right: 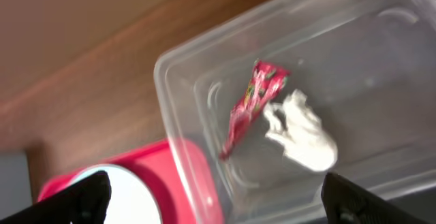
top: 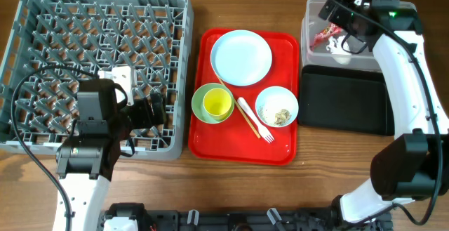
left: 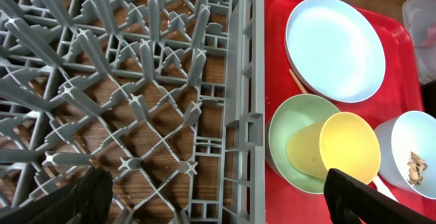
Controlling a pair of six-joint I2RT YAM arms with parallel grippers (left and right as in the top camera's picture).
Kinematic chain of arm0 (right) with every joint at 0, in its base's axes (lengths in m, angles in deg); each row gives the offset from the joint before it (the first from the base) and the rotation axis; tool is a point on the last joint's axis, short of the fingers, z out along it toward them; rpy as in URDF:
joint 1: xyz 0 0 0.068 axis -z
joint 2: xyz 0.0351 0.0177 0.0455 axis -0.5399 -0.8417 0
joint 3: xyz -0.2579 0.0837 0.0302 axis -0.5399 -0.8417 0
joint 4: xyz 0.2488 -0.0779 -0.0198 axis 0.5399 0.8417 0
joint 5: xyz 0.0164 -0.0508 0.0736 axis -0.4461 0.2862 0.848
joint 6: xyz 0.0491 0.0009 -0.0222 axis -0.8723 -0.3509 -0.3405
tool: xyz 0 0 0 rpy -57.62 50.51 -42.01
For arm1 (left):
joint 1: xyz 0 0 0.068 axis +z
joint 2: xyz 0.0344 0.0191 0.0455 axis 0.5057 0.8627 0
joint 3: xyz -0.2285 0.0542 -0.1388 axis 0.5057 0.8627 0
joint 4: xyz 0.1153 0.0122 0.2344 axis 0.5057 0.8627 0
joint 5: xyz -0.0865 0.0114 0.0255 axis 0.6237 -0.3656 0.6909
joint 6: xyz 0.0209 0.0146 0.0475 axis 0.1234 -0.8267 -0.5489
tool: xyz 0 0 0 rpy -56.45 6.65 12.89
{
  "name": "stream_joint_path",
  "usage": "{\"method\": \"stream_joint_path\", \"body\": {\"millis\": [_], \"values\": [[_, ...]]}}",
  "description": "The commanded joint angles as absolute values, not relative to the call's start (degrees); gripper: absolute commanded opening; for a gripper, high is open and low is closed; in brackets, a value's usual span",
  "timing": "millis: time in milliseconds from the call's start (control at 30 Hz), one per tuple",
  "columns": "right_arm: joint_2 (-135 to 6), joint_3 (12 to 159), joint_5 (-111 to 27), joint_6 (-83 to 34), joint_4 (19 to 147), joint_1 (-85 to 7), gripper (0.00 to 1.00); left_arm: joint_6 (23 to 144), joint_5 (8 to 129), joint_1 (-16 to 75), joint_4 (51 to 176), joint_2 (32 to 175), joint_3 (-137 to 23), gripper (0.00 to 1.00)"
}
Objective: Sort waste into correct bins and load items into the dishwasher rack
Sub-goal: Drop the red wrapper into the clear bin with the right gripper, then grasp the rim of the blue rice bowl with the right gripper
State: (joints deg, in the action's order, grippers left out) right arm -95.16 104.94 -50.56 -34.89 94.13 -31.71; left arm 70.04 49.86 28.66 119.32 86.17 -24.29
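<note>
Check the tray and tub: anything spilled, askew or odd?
Nothing spilled or broken. Wrapper and tissue lie inside the tub. On the tray, the chopstick and fork lie slantwise between the bowls, and a yellow cup sits off-centre in the green bowl.

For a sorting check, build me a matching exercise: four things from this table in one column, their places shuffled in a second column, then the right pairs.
Things:
1. red wrapper
2. food scraps
3. yellow cup
4. white fork

Places:
A. inside the green bowl
B. lying on the red tray
C. in the clear tub
D. in the pale blue bowl

Pairs: 1-C, 2-D, 3-A, 4-B
</note>
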Motion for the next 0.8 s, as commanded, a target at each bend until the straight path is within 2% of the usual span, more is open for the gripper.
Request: {"method": "stream_joint_path", "body": {"millis": [0,233,300,433,667,767], "values": [[-89.5,105.1,-42.3,-29.5,99.3,-31.9,1.00,70.2,49.6,28.9,119.3,86.3,-25.4,1.00],[-82.8,104.3,-39.6,-27.3,118.3,-32.3,1.00,70.1,49.6,28.9,119.3,86.3,-25.4,1.00],[-81.2,102.4,-39.6,-27.3,119.9,-33.5,1.00,70.1,49.6,28.9,119.3,86.3,-25.4,1.00],[-79.1,96.5,-39.5,-27.5,118.9,-39.6,1.00,70.2,49.6,28.9,119.3,86.3,-25.4,1.00],[-81.8,85.2,-44.6,-37.0,106.7,-56.6,1.00,70.2,49.6,28.9,119.3,86.3,-25.4,1.00],[-85.5,83.1,-47.9,-39.7,103.3,-61.0,0.99,70.2,49.6,28.9,119.3,86.3,-25.4,1.00]]}}
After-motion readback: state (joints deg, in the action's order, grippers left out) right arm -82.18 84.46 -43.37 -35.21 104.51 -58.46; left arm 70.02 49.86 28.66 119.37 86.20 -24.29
